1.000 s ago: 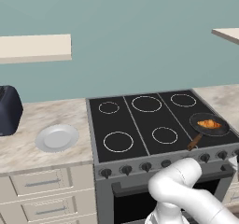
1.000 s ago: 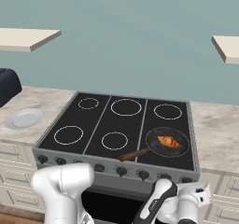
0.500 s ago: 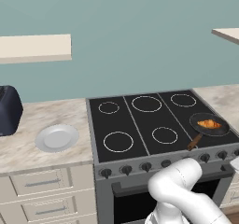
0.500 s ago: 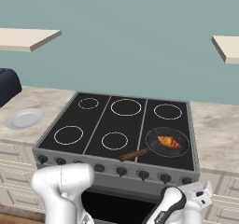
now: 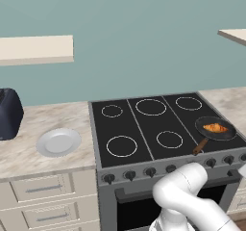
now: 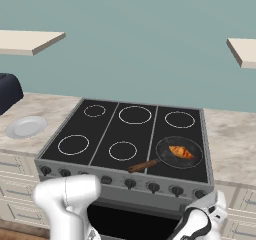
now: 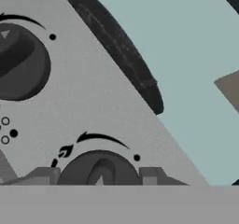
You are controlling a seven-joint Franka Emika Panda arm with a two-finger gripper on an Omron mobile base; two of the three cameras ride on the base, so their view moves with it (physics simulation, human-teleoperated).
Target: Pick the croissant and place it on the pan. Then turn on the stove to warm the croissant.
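Croissant [image 6: 180, 151]: laid in pan [image 6: 178, 153] on stove [image 6: 125, 134].
Gripper [image 7: 98, 176]: spread around a knob [image 7: 98, 171], fingers either side.

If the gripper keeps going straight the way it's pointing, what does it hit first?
Most likely the stove knob right between its fingertips, on the stove front panel. The gripper looks very close already, though depth is unclear.

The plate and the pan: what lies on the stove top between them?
Nothing stands there. Between the plate and the pan, both base views show bare counter, then the stove's black glass with only white burner rings.
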